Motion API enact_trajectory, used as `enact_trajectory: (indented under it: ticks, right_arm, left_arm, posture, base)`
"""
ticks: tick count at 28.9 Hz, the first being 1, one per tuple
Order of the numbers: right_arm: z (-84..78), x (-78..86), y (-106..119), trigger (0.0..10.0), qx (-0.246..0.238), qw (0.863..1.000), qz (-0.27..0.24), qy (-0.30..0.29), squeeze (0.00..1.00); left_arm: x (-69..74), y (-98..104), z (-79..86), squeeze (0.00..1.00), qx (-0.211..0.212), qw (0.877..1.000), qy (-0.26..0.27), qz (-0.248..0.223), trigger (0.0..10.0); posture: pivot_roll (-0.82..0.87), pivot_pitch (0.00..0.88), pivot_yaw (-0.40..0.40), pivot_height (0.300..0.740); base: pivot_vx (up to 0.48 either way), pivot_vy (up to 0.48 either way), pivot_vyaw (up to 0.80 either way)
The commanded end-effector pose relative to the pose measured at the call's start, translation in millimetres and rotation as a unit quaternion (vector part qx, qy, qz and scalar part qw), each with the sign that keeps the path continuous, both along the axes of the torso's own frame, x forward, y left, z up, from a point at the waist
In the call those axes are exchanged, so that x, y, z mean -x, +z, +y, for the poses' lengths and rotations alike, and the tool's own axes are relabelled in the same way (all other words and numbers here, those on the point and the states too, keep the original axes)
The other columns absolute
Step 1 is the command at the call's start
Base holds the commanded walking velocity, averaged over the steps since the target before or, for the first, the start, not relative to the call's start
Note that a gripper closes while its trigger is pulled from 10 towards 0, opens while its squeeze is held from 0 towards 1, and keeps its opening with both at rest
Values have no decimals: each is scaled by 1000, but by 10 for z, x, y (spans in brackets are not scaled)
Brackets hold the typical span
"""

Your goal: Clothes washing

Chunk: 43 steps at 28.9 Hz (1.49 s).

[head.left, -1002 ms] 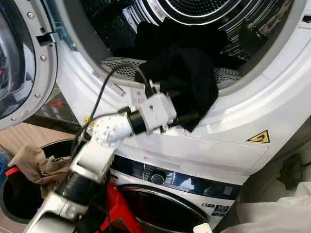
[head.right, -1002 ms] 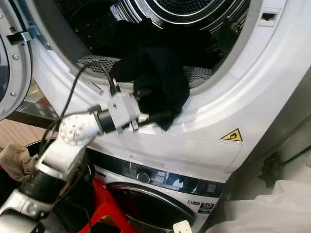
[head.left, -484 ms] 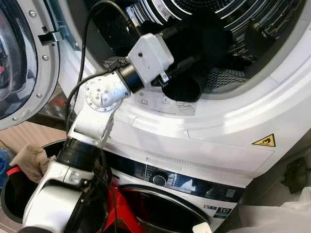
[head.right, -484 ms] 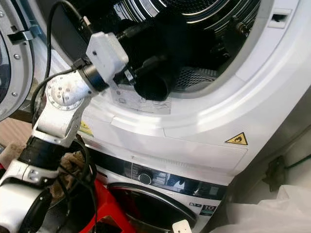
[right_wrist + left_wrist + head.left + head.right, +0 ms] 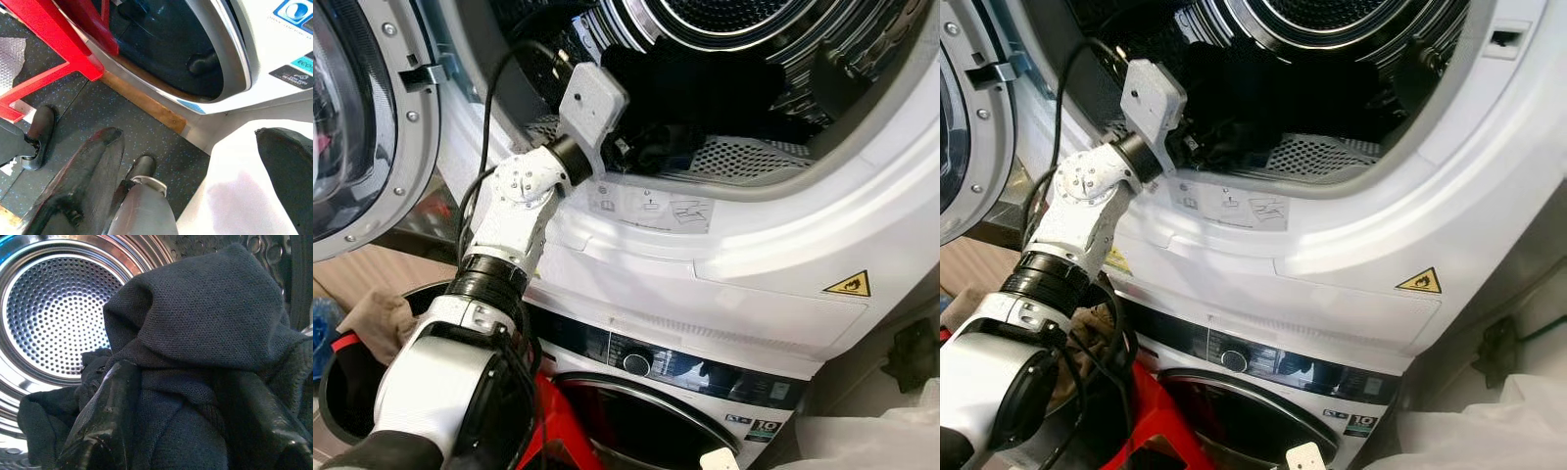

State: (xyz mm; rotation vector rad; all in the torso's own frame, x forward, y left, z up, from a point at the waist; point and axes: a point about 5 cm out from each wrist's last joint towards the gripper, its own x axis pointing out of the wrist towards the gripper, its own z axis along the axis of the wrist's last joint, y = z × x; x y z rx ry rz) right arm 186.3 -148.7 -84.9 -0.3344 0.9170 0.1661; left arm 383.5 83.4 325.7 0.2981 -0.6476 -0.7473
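Here, stacked white machines are standing on speckled dark flooring (image 5: 93,110); the left gripper (image 5: 183,431) is clamping knitted black garment (image 5: 205,318) inside the perforated steel drum (image 5: 54,318); the right gripper (image 5: 195,186) is hanging spread wide.

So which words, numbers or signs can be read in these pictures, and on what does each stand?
"10": small badge on the lower machine's panel; the words beside it are too small to read.
Yellow triangle flame warning sign, no words: upper machine's white front.
White sticker under the drum opening: print too small to read.
Blue and teal labels on the lower machine, right wrist view: cut off, unreadable.
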Motion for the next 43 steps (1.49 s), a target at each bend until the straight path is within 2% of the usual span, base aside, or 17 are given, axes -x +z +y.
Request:
enact_trajectory:
  ticks: [1, 4, 5, 6, 9, 11, 12, 17, 22, 23, 25, 30, 33, 37, 40, 41, 43]
  right_arm:
    - [41, 4, -4, 10000, -5, 1000, 3, -2, 0]
    - [43, 5, -5, 10000, -6, 1000, 3, -3, 0]
    - [41, 8, -6, 10000, -6, 1000, 3, -5, 0]
    - [41, 11, -7, 10000, -7, 1000, 3, -5, 0]
    - [33, 40, -21, 10000, -6, 1000, 6, -8, 0]
    - [31, 43, -22, 10000, -6, 1000, 6, -8, 0]
    - [29, 56, -28, 10000, -5, 1000, 8, -9, 0]
    - [21, 64, -31, 10000, -5, 1000, 9, -11, 0]
    - [10, 71, -34, 10000, -2, 1000, 8, -13, 0]
    - [9, 72, -34, 10000, -2, 1000, 8, -13, 0]
    - [4, 77, -36, 10000, 0, 1000, 7, -15, 0]
    - [-1, 77, -36, 10000, 2, 1000, 7, -16, 0]
    - [-2, 74, -35, 10000, 2, 1000, 7, -18, 0]
    - [-6, 69, -32, 10000, 3, 1000, 5, -19, 0]
    - [-13, 82, -38, 10000, 3, 1000, 7, -21, 0]
    - [-13, 82, -38, 10000, 3, 1000, 7, -21, 0]
    - [-9, 86, -40, 10000, 2, 1000, 7, -22, 0]
  left_arm:
    - [-74, -76, 6, 0, -9, 999, 1, 39, 10000]
    - [-109, -72, -49, 0, -19, 998, -16, 62, 10000]
    - [-115, -80, -103, 0, -47, 996, -30, 65, 10000]
    - [-119, -86, -121, 0, -53, 995, -37, 71, 10000]
    - [-160, -53, -171, 0, -91, 993, -21, 75, 10000]
    - [-163, -36, -175, 0, -91, 993, -20, 74, 10000]
    - [-185, 93, -168, 0, -68, 995, -10, 75, 10000]
    - [-224, 350, -132, 0, -32, 996, 31, 75, 10000]
    - [-216, 532, -181, 0, 12, 996, 29, 82, 10000]
    - [-211, 528, -215, 0, 6, 996, 22, 86, 10000]
    - [-169, 436, -405, 0, -37, 994, -25, 98, 10000]
    - [-95, 265, -678, 0, -75, 986, -91, 118, 10000]
    - [-84, 227, -717, 0, -74, 983, -105, 129, 10000]
    - [-36, 120, -806, 0, -110, 975, -142, 132, 10000]
    - [0, 269, -784, 0, -95, 980, -151, 86, 10000]
    - [0, 269, -784, 0, -95, 980, -151, 86, 10000]
    - [46, 457, -728, 0, -78, 982, -165, 41, 10000]
  posture:
    - [16, 18, 42, 740]
    - [10, 18, 46, 740]
    - [10, 18, 46, 740]
    - [8, 20, 50, 740]
    - [2, 23, 54, 740]
    - [1, 26, 55, 740]
    - [-1, 28, 54, 740]
    - [-11, 29, 60, 740]
    - [-21, 29, 64, 740]
    - [-25, 28, 65, 740]
    - [-24, 31, 64, 740]
    - [-28, 31, 64, 740]
    - [-32, 30, 67, 740]
    - [-31, 26, 68, 740]
    - [-28, 25, 69, 740]
    - [-28, 25, 69, 740]
    - [-21, 26, 69, 740]
  base:
    - [0, 0, 0]
    - [0, 0, 0]
    - [0, 0, 0]
    - [0, 0, 0]
    - [0, 0, 0]
    - [0, 0, 0]
    - [0, 0, 0]
    - [0, 0, 0]
    - [0, 0, 0]
    - [0, 0, 0]
    - [0, 0, 0]
    - [0, 0, 0]
    - [0, 0, 0]
    - [0, 0, 0]
    - [0, 0, 0]
    - [0, 0, 0]
    - [0, 0, 0]
